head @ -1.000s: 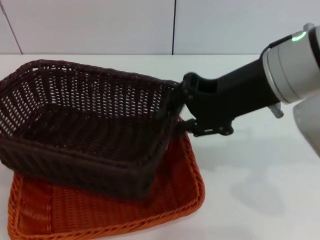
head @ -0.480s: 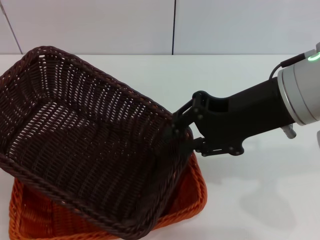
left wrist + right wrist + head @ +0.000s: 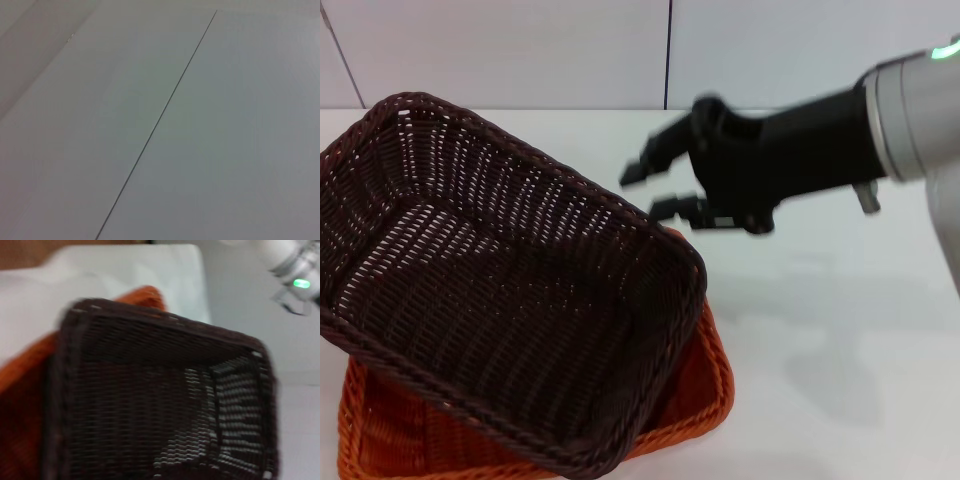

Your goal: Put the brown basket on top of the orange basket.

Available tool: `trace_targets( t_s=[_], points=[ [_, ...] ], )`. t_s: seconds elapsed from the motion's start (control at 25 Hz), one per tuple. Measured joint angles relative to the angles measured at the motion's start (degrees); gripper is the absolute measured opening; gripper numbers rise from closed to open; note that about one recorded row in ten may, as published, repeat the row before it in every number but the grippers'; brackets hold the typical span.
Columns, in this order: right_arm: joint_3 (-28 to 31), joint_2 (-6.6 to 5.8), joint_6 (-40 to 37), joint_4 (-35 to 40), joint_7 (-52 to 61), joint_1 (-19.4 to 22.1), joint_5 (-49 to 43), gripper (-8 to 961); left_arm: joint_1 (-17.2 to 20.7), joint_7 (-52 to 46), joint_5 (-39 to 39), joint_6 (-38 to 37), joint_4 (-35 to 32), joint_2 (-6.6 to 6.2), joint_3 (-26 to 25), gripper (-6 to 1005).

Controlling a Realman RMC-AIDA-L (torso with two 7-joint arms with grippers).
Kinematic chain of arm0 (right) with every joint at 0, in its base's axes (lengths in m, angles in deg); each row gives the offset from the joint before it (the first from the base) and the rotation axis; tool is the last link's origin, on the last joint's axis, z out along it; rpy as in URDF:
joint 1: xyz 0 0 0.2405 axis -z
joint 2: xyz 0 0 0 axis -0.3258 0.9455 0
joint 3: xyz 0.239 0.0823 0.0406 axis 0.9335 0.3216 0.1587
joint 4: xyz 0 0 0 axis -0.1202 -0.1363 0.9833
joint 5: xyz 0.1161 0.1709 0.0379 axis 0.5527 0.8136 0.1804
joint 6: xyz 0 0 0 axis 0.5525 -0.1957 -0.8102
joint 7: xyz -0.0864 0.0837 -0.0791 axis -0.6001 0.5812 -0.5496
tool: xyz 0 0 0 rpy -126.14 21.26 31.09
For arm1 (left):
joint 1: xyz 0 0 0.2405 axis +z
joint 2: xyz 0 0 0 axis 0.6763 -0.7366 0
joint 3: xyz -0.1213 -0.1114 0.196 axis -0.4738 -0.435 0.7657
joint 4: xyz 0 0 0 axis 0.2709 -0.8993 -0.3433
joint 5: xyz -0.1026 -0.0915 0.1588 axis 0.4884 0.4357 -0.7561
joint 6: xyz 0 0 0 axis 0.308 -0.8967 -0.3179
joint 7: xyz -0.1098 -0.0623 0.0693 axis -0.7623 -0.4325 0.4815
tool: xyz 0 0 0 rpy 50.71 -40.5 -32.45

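The brown basket (image 3: 500,280) lies tilted and askew on top of the orange basket (image 3: 705,385), whose rim shows under it at the front and right. My right gripper (image 3: 653,192) hovers open above the brown basket's far right corner, touching nothing. The right wrist view looks down into the brown basket (image 3: 160,400), with the orange basket (image 3: 30,385) showing beside it. My left gripper is out of view; its wrist camera sees only a blank surface.
Both baskets sit on a white table (image 3: 840,380), with bare tabletop to the right. A pale wall (image 3: 520,50) rises behind the table.
My right gripper has let go of the brown basket's right rim and risen up and back. The basket, flatter earlier, now lies tilted and askew.
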Motion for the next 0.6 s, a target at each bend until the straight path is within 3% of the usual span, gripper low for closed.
trace_targets(
  t_s=[0.12,0.6],
  points=[
    [3.11,-0.03,-0.47,-0.7,0.45,-0.5,3.79,356,0.03,0.0,-0.03,-0.03,-0.2,0.03,-0.01,715],
    [5.32,0.06,-5.91,-5.15,0.67,-0.54,11.17,355,0.73,-0.02,-0.11,-0.44,0.06,-0.16,-0.02,716]
  ],
)
